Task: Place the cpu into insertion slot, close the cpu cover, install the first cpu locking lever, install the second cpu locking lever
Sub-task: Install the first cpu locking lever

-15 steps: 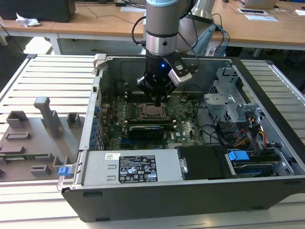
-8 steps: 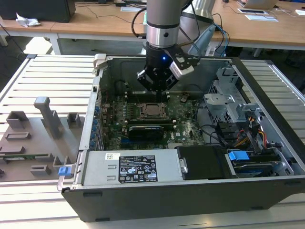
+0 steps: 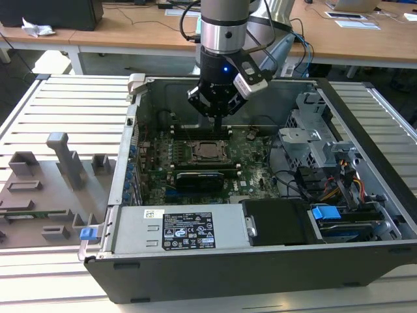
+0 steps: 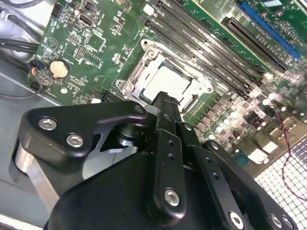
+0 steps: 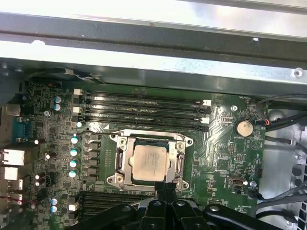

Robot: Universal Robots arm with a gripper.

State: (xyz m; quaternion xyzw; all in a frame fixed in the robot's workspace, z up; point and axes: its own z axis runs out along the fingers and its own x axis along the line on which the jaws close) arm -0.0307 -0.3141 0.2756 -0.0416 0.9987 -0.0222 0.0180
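Dull silver metal marks the cpu point(image 5: 151, 162), which is seen seated in the insertion slot point(image 5: 116, 142) near the middle of the green motherboard point(image 5: 225, 139); the cpu cover point(image 5: 125, 163) is lying closed around it in both wrist views; the gripper point(image 5: 165, 188) is poised at the socket's edge, its fingers point(image 4: 165, 108) drawn together on nothing. The chip is judged light, rigid and fragile; only its edges should be gripped.
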